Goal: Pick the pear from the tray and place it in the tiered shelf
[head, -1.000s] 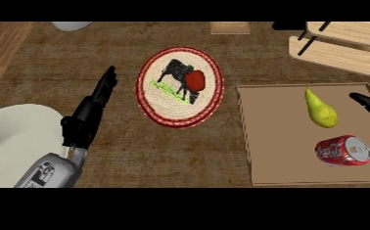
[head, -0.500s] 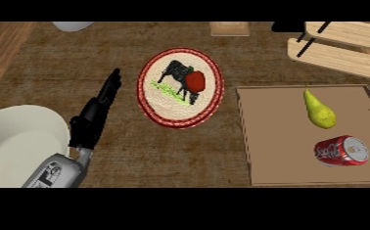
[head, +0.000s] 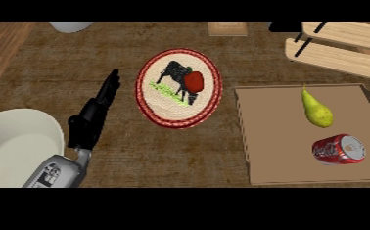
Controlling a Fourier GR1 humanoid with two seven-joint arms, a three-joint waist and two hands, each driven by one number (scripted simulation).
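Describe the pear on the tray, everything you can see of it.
The pear is yellow-green, with smooth skin and a thin dark stem. It lies on its side in the right half of the brown tray. Its stem end points away toward the tiered shelf, and its fat end points toward the red soda can, which stands apart from it. Only the tray touches it; no hand is on it.

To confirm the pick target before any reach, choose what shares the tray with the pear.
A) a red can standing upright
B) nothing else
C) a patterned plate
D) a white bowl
A: a red can stands upright on the tray, nearer the view's lower edge than the pear.
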